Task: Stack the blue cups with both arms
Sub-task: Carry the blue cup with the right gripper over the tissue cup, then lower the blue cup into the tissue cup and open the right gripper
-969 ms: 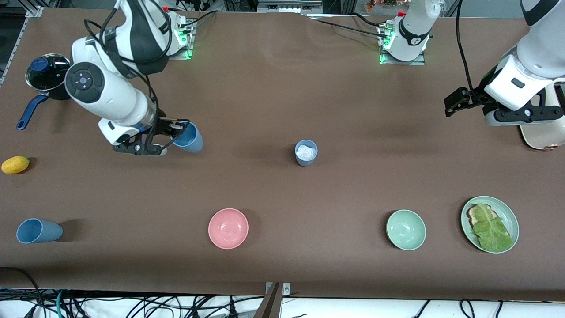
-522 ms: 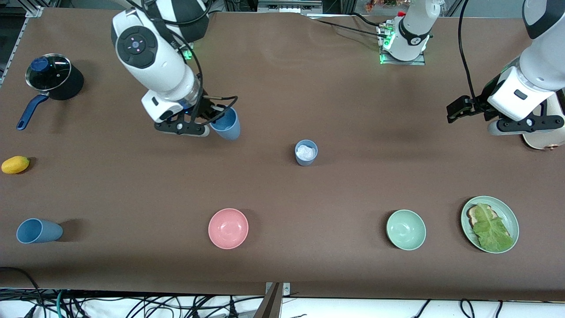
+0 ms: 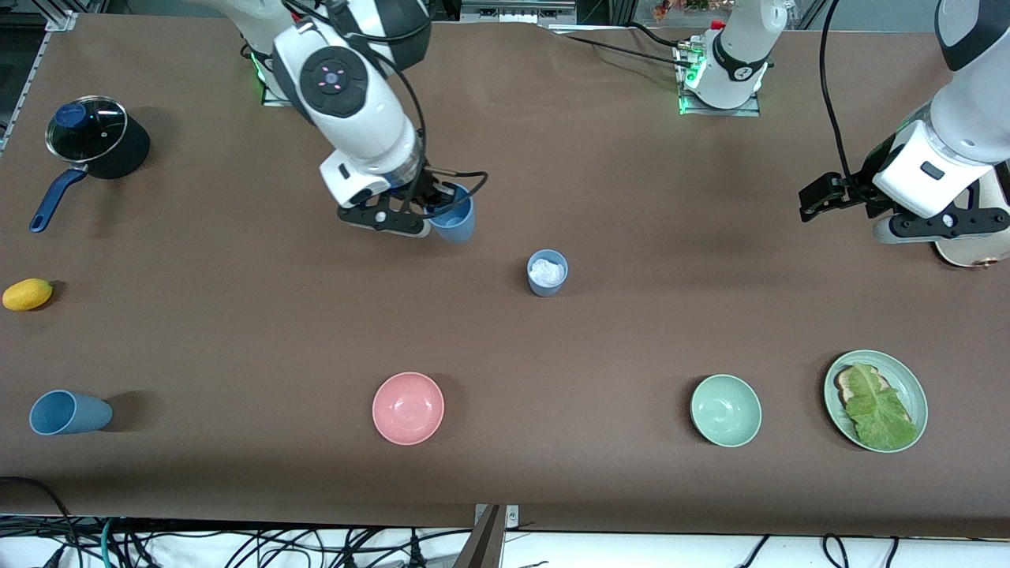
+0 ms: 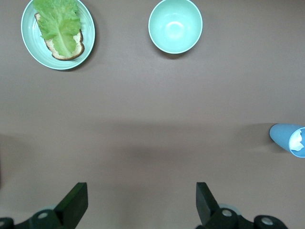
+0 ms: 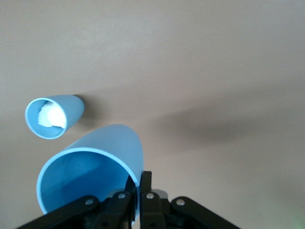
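My right gripper [image 3: 439,207] is shut on the rim of a blue cup [image 3: 456,218], held in the air over the table's middle; in the right wrist view the cup [image 5: 95,171] fills the foreground with its wall pinched between my fingers. A second blue cup [image 3: 547,273] stands upright mid-table with something white inside; it also shows in the right wrist view [image 5: 53,116] and the left wrist view [image 4: 289,139]. A third blue cup [image 3: 67,412] stands upright at the right arm's end. My left gripper [image 4: 141,202] is open and empty, waiting at the left arm's end.
A pink bowl [image 3: 408,408], a pale green bowl [image 3: 726,410] and a green plate [image 3: 907,386] with bread and lettuce sit nearer the front camera. A lidded black pot [image 3: 88,136] and a yellow fruit [image 3: 28,293] are at the right arm's end.
My right gripper has carried its blue cup toward the table's middle, closer to the upright cup with the white filling. The left arm has barely moved.
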### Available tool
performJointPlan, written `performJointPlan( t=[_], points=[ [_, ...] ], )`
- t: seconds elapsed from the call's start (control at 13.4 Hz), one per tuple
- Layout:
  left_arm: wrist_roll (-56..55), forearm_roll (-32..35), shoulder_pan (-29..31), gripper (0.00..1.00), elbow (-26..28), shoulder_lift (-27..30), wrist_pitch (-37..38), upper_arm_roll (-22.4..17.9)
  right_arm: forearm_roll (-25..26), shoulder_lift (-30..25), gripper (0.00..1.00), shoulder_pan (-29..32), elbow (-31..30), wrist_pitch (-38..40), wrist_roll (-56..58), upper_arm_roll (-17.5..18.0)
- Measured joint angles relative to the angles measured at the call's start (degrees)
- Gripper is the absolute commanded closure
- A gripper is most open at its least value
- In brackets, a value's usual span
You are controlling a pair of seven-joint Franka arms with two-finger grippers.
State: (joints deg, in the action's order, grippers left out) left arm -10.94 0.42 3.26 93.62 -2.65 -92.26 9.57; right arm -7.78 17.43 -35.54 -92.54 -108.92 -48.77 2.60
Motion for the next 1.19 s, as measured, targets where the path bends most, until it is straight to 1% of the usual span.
performJointPlan(
  t=[0.3, 0.6, 1.04, 1.19],
  points=[
    [0.01, 0.00, 0.01, 0.00, -0.24, -0.12, 0.00, 0.00, 0.00, 6.62, 1.00, -4.13, 6.60, -3.03, -6.38, 0.01],
    [0.01, 0.00, 0.01, 0.00, -0.28, -0.12, 0.00, 0.00, 0.00, 11.46, 1.00, -5.67, 12.00, -4.06, -9.64, -0.01],
    [0.01, 0.00, 0.01, 0.00, -0.42, -1.04, -0.05, 0.04, 0.00, 16.58, 1.00, -6.07, 15.74, -8.36, -9.94, -0.01],
    [0.01, 0.00, 0.02, 0.00, -1.42, -2.02, -0.12, -0.01, 0.00, 17.91, 1.00, -6.17, 16.53, -9.02, -9.94, -0.01]
  ],
)
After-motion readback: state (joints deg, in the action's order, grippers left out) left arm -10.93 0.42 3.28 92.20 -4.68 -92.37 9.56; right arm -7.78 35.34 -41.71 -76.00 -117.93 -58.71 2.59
